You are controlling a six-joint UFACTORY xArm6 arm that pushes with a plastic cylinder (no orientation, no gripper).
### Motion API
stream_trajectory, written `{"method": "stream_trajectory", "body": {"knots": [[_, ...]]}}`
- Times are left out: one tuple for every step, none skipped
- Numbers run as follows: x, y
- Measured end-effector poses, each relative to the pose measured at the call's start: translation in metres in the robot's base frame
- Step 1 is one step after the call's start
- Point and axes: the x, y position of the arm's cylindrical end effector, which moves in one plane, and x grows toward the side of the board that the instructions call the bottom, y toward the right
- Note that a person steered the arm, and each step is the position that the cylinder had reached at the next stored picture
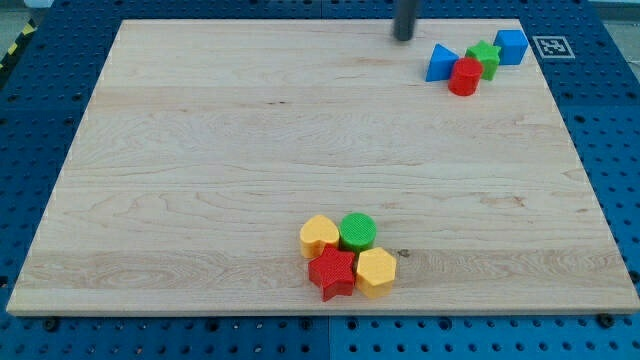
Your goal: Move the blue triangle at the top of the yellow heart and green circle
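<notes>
Blue triangle [440, 63] sits near the view's top right corner of the board, far from the yellow heart [319, 236] and the green circle [358, 231], which sit low near the view's bottom.

There is no claw here, only a dark rod, so nothing spreads, squeezes or pinches. My tip [403, 37] rests near the view's top edge, a little to the left of the blue triangle and apart from it. It touches no block.

The wooden board [200, 170] is the biggest thing. It lies on a blue table with holes [30, 120]. Most of the board is bare wood, so there is lots of room across the middle and the whole left side.

The bottom bunch is the bigger one, with four blocks packed close. The yellow heart is on its left and the green circle touches it on the right. A red star [332, 272] sits just under them, and a yellow hexagon [376, 271] sits beside the star on the right. This bunch is close to the bottom edge.

The top bunch has four blocks too. The blue triangle is on its left. A red cylinder [464, 76] touches it. A green block [484, 57] is just behind the red one, and a blue cube [511, 46] sits at the right end, close to the top edge.
</notes>
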Motion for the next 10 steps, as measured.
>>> {"method": "stream_trajectory", "body": {"knots": [[0.008, 0.025], [0.033, 0.023], [0.057, 0.016], [0.060, -0.006], [0.075, -0.020], [0.103, -0.026], [0.127, -0.037], [0.156, -0.047], [0.187, -0.053], [0.214, -0.060]]}}
